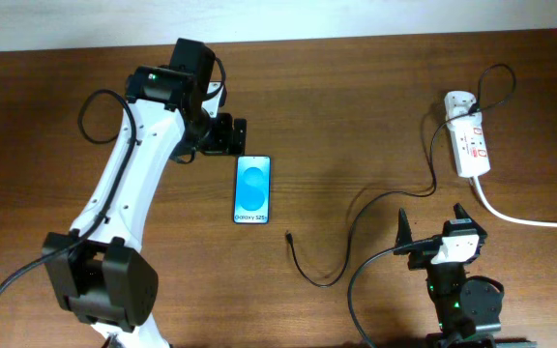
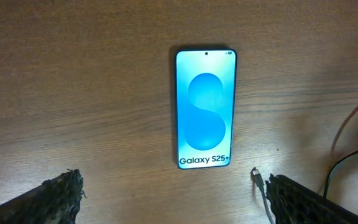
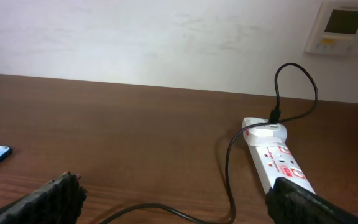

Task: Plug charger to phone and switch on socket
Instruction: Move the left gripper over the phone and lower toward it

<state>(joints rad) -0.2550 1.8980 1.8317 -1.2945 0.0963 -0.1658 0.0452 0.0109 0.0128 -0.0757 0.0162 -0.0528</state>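
**Table** [image 1: 356, 116]: dark wood-grain top, on which everything below is placed.

**Left arm** [image 1: 124, 184]: white links, reached out over the table. The left gripper [image 1: 228, 135] is held just above the phone's top edge, jaws spread wide, nothing between them.

**Right gripper** [image 1: 431, 215]: low at the near edge, jaws wide apart and empty, pointed toward the socket.

**Socket** [image 1: 469, 145]: white strip with red markings, laid at the far right. A thick white cord [image 1: 520, 217] is run off to the right.

**Phone** [image 1: 252, 188]: laid flat, blue screen up, left of centre.

**Charger** [image 3: 228, 174]: thin black cable, looped across the table from the white adapter [image 3: 268, 130], which is seated on the socket's far end.

**Plug tip** [image 2: 257, 177]: loose on the table, just beside the phone's bottom corner, not inserted.
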